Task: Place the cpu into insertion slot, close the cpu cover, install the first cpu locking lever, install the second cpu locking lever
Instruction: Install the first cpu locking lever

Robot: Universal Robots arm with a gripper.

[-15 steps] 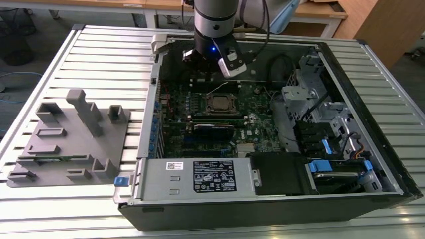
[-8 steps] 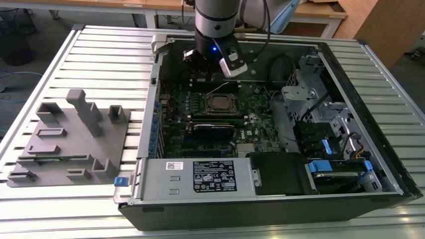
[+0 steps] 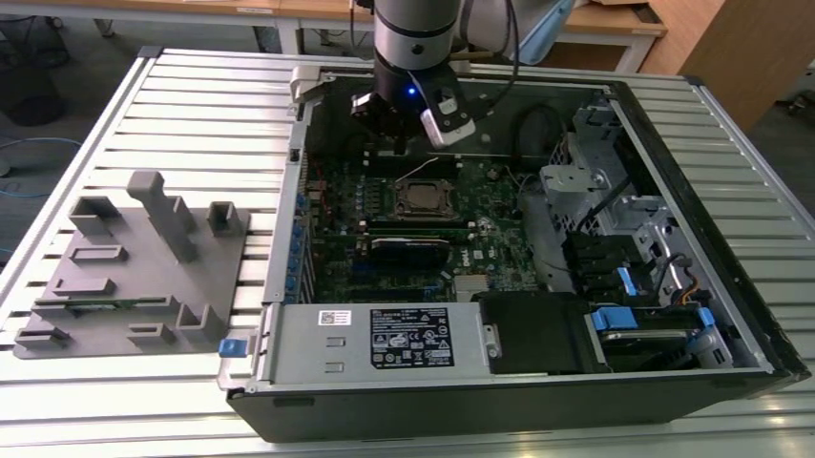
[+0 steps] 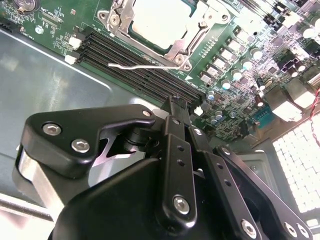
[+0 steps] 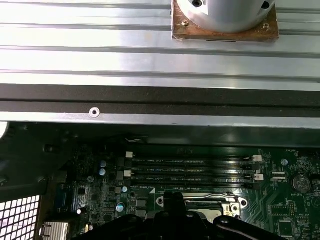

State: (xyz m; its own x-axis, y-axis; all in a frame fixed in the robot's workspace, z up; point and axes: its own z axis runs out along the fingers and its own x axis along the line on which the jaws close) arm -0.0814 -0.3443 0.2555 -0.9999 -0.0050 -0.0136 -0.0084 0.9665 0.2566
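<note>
The gripper [image 4: 176, 102] has its fingers pressed together with nothing between them. It hangs over the green circuit board [image 3: 497, 229] inside the open computer case [image 3: 510, 410]. In the exterior view it sits just beyond the far edge of the insertion slot [image 3: 397, 212], near it but not touching. In the second wrist view the cpu [image 4: 160, 20] lies flat in that slot, pale top up. The cpu cover [image 4: 173, 50] lies down around its edges. 1 thin silver locking lever [image 4: 145, 65] sticks out from the slot's side and reaches across the long black memory slots [image 4: 125, 57], just ahead of the fingertips. The case rests on a slatted metal table [image 3: 191, 105]. A grey parts holder [image 3: 140, 267] sits beside the case on the exterior view's left.
</note>
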